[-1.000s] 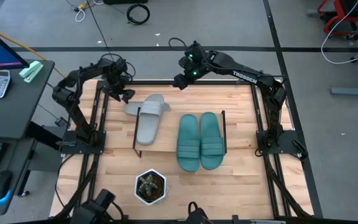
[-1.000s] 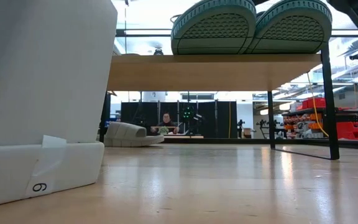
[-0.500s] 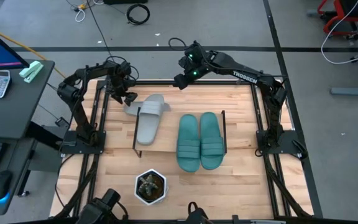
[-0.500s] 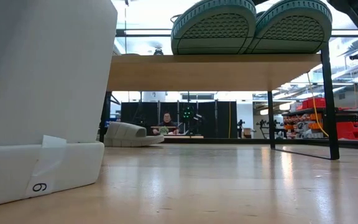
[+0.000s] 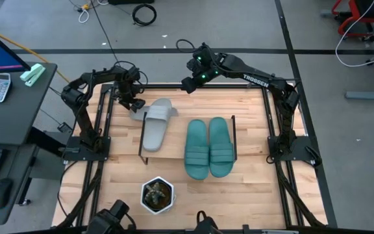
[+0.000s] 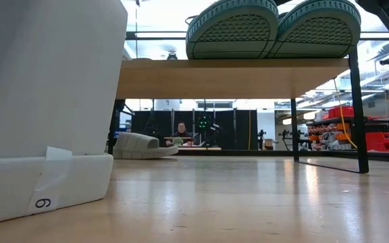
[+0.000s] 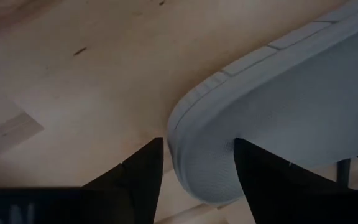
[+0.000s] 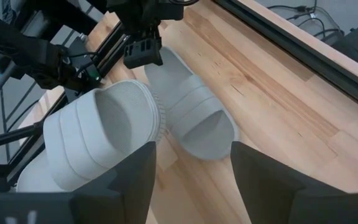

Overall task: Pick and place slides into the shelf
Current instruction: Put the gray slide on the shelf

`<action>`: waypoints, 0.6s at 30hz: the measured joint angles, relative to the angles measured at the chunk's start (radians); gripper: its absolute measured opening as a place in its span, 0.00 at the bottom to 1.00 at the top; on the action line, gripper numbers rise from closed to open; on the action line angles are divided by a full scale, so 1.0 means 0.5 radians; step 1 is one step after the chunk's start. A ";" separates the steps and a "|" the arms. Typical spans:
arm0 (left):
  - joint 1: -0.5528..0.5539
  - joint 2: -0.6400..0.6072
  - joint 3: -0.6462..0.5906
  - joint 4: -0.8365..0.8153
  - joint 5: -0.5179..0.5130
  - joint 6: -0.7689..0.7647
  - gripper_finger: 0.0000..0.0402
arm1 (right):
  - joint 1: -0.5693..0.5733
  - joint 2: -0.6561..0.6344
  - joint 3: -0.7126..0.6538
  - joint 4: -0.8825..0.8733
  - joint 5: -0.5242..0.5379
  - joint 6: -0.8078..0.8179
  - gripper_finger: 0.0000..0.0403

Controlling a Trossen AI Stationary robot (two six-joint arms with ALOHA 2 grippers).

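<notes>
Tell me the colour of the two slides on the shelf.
Teal-green rubber slides, clearest in the high view.

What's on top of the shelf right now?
On the shelf: the teal pair side by side and one grey slide. The other grey slide lies on the table, partly under the first.

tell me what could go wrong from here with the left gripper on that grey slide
The left gripper straddles only the end rim of the grey slide lying on the table, so a close there might slip off. That slide overlaps the other grey slide on the shelf; lifting it could drag that one out of place.
</notes>
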 joint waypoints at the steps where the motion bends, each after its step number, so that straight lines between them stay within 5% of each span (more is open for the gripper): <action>1: -0.001 0.000 0.000 0.001 0.001 0.000 0.48 | 0.000 0.000 0.000 0.000 0.000 0.000 0.53; 13: 0.001 -0.001 0.000 0.035 -0.010 0.046 0.04 | 0.000 0.000 0.001 0.001 0.048 0.001 0.53; 18: 0.002 -0.001 0.000 0.034 -0.008 0.054 0.04 | 0.000 0.000 0.001 0.001 0.051 0.001 0.51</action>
